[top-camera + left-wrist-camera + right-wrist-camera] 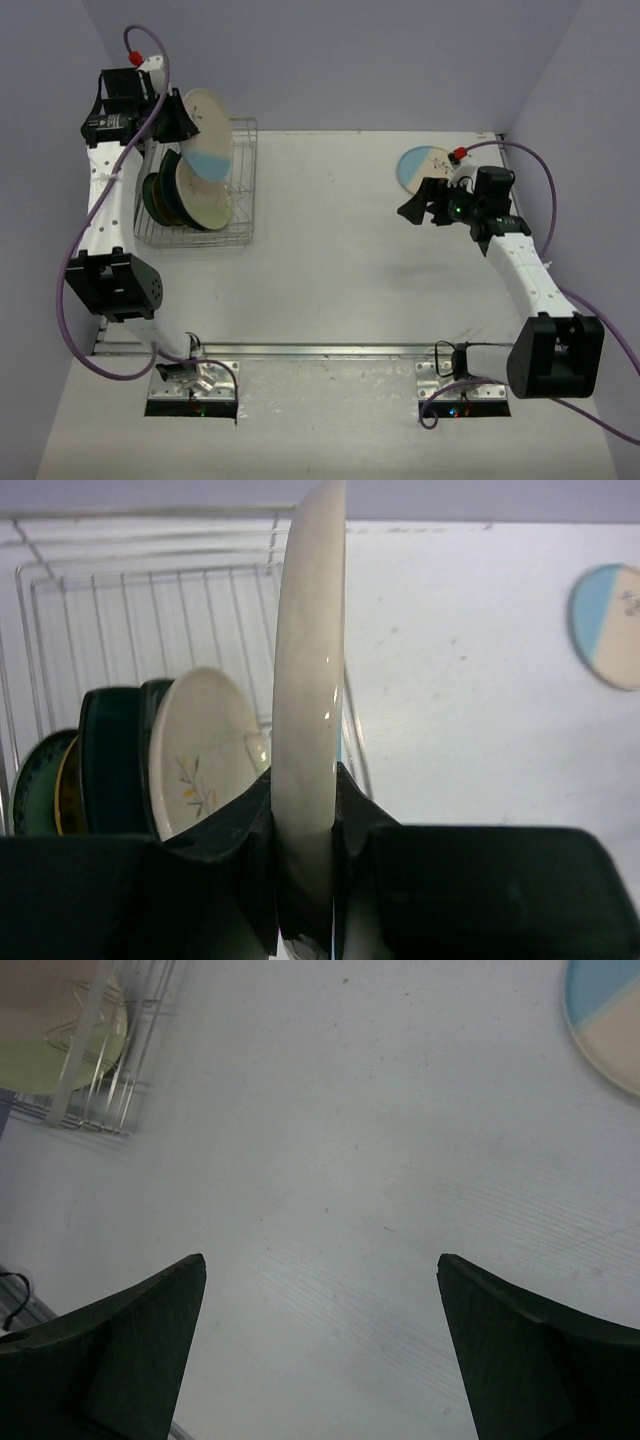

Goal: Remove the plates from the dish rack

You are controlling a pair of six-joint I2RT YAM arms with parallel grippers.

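My left gripper (pixel 186 118) is shut on the rim of a large cream and pale blue plate (pixel 210 135) and holds it upright above the dish rack (pixel 244 180). In the left wrist view the plate (pixel 310 670) is edge-on between my fingers (pixel 232 825). A cream plate with a sprig pattern (pixel 200 750), a dark teal plate (pixel 115 760) and a blue-green patterned plate (pixel 30 780) stand in the rack (pixel 100 600). Another cream and blue plate (pixel 422 168) lies flat on the table at the right. My right gripper (pixel 418 203) is open and empty just in front of it.
The right wrist view shows bare table under the open gripper (pixel 320 1280), the flat plate (pixel 610 1020) at the top right and the rack (pixel 110 1090) at the top left. Purple walls close the table at the back and sides.
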